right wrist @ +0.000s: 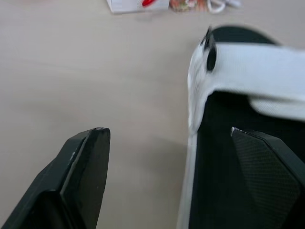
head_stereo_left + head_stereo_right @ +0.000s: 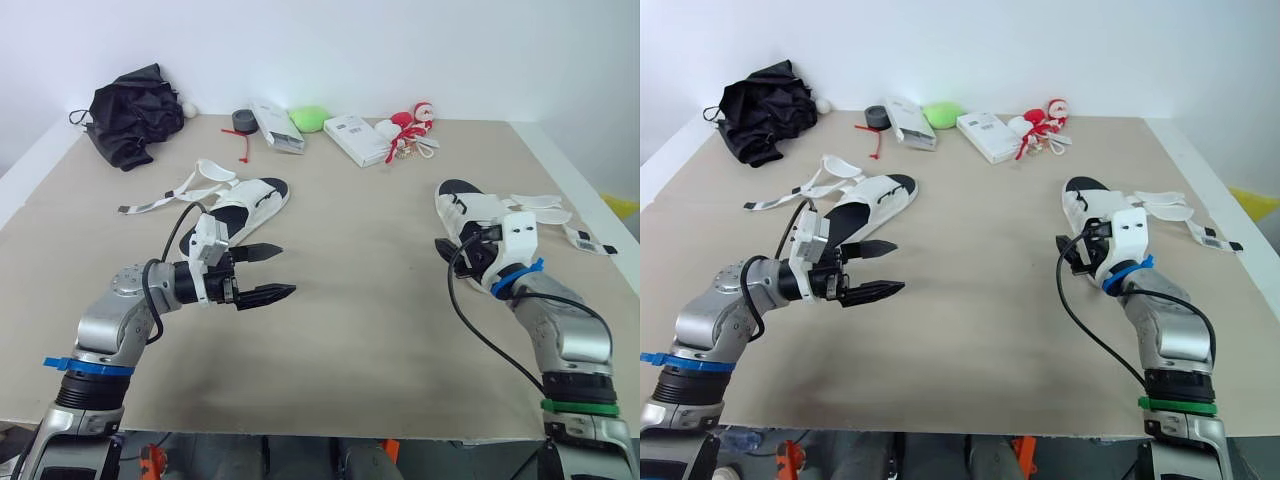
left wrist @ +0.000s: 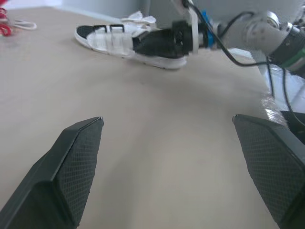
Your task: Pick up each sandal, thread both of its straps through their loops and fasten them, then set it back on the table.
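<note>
On the table [image 2: 370, 310] the left sandal [image 2: 245, 205] lies at my 11 o'clock and the right sandal [image 2: 470, 207] at 1 o'clock; my left gripper [image 2: 285, 270] hangs spread and empty, my right gripper [image 1: 167, 130] is spread astride the right sandal's edge, where I judge a shallow pinch could slip and the loose straps [image 2: 540, 207] snag.

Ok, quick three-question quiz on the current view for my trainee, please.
1. True or false: the left pincer is gripping something.
2. The right pincer is: A open, astride the right sandal at its edge; B shut on it; C shut and empty.
3. How many sandals lie on the table?
Key: 1 false; 2 A; 3 two.
</note>
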Controlling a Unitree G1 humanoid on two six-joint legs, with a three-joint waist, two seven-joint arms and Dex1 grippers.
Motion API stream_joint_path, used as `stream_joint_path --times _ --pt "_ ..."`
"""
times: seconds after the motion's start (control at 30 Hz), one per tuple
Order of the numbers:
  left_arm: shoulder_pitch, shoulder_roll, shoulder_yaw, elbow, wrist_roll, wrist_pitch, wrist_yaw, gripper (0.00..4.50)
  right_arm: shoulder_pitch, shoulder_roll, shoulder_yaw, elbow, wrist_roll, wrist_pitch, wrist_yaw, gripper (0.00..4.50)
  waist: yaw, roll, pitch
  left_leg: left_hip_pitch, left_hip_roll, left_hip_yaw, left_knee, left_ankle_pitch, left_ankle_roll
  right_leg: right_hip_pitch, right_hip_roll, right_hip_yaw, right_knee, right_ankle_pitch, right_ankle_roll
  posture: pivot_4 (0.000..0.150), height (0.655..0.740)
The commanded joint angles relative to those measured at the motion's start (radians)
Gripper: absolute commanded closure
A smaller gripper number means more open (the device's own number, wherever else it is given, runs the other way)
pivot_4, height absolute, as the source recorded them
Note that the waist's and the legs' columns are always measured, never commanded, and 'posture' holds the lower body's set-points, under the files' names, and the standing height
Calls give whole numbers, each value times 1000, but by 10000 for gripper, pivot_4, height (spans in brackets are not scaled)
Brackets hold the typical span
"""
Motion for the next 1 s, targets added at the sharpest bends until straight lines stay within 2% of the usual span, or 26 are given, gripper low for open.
stream_joint_path --times 0.03,0.17,0.53,0.57,0.63,0.67,0.7,0.73,0.77,0.93,1.0 --pt "-26 -6 18 -52 -23 7 26 0 -84 16 13 95 -37 -75 0 1179 -6 0 0 0 0 1 0 0 0 0 0 1 0 1 0 1500 7400" --pt "-31 -3 23 -67 -26 13 45 0 -170 40 3 239 -78 -138 -53 1179 -14 0 0 0 0 1 2 1 0 0 1 1 0 3 1 1500 7400" --pt "-19 -82 53 -45 8 -84 166 0 -348 53 4 566 -137 -212 -109 1179 -17 0 0 0 0 3 4 2 1 0 0 4 0 6 3 1500 7400" --pt "-14 -84 55 -38 11 -96 166 0 -363 58 4 595 -142 -222 -115 5109 -17 0 0 0 0 3 4 2 1 0 1 4 0 7 3 1500 7400" --pt "-7 -86 52 -28 15 -111 162 0 -379 62 5 636 -145 -245 -117 7399 -17 0 0 0 0 4 4 3 1 0 1 5 0 8 4 1500 7400" --pt "-5 -86 51 -24 17 -115 160 0 -382 63 4 649 -145 -253 -118 11760 -18 0 0 0 0 4 4 3 2 0 1 5 0 9 4 1500 7400" --pt "-5 -83 46 -20 20 -119 155 0 -383 67 2 660 -145 -264 -120 13875 -18 0 0 0 0 4 4 4 2 0 1 5 0 9 4 1500 7400" --pt "-6 -81 42 -16 22 -122 150 0 -381 70 2 665 -145 -273 -122 19108 -18 0 0 0 0 4 4 4 2 1 1 5 0 9 4 1500 7400" --pt "-8 -80 40 -14 22 -123 146 0 -377 72 1 665 -144 -279 -123 21046 -18 0 0 0 0 4 4 4 2 0 1 5 0 10 4 1500 7400" --pt "-33 -79 27 18 30 -133 125 0 -348 83 -5 643 -132 -297 -124 40699 -18 0 0 0 0 4 4 7 3 1 1 5 0 12 4 1500 7400" --pt "-51 -84 16 40 36 -138 111 0 -323 87 -11 612 -122 -299 -116 44072 -17 0 0 0 0 3 4 7 3 1 1 5 0 12 4 1500 7400"
